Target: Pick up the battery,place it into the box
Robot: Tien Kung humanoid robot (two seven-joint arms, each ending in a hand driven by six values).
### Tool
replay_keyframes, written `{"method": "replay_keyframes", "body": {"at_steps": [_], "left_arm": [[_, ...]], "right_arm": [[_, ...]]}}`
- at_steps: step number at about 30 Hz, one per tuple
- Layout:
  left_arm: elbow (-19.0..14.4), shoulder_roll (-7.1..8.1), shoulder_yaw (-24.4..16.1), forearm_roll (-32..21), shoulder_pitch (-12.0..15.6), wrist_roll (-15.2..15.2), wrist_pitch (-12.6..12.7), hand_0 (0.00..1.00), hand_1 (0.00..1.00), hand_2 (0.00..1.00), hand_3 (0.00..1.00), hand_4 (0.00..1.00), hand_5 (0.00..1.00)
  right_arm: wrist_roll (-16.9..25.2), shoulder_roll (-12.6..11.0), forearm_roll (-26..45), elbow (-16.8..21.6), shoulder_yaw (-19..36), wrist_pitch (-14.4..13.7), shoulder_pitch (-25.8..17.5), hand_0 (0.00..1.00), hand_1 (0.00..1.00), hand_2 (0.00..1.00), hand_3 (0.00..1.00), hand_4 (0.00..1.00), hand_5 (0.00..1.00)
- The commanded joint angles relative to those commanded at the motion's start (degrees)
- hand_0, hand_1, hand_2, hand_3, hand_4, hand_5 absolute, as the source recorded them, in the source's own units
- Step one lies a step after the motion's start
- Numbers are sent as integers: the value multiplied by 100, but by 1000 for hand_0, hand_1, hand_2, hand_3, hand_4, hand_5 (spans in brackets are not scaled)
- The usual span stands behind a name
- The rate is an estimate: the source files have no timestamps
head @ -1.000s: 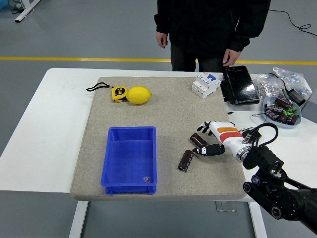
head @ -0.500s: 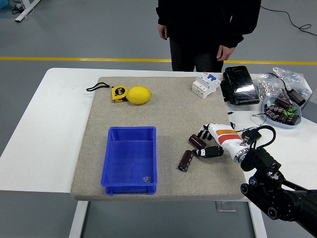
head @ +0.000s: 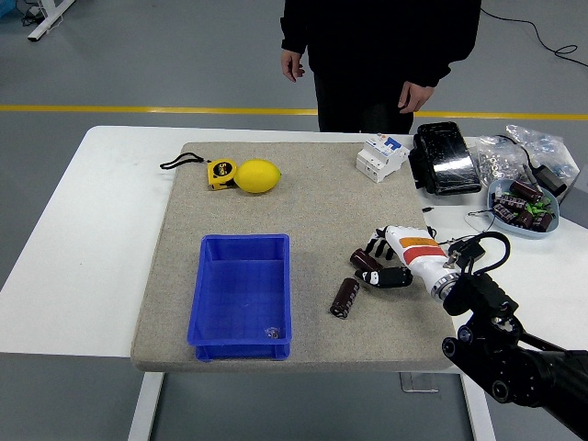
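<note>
Two dark cylindrical batteries lie on the grey mat covering the table (head: 110,230). One battery (head: 365,260) sits directly at the right robot hand (head: 384,265), between its upper fingers (head: 375,243) and the dark thumb below; the fingers are curled about it, but whether they have closed onto it cannot be told at this size. The second battery (head: 345,298) lies just below and left of the hand, apart from it, on its side. The blue box (head: 242,296) stands well to the left on the mat, holding only a small dark item near its front. Judged from form: a rigid, smooth-sleeved cylinder, light to moderate in weight, liable to roll and to slip from a loose pinch; best taken across the middle of the barrel, fingers opposing thumb. No brand or writing is legible on either battery; the lower one's sleeve shows only a row of pale marks along the barrel. The left arm is not in view.
</note>
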Motion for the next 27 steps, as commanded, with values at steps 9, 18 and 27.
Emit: {"method": "replay_keyframes", "body": {"at_steps": [9, 18, 27], "left_arm": [[0, -3, 19, -19, -12, -1, 1, 726, 684, 689, 592, 638, 559], [0, 0, 17, 6, -9, 5, -9, 726, 685, 689, 592, 639, 560], [0, -1, 13, 17, -9, 8, -11, 726, 686, 689, 591, 639, 560]], "right_arm": [[25, 31, 26, -63, -28, -67, -2, 194, 378, 445, 479, 854, 381], [35, 33, 50, -91, -29, -134, 7, 155, 348, 426, 451, 818, 377], [25, 42, 69, -126, -36, -135, 11, 134, 329, 412, 441, 797, 373]]}}
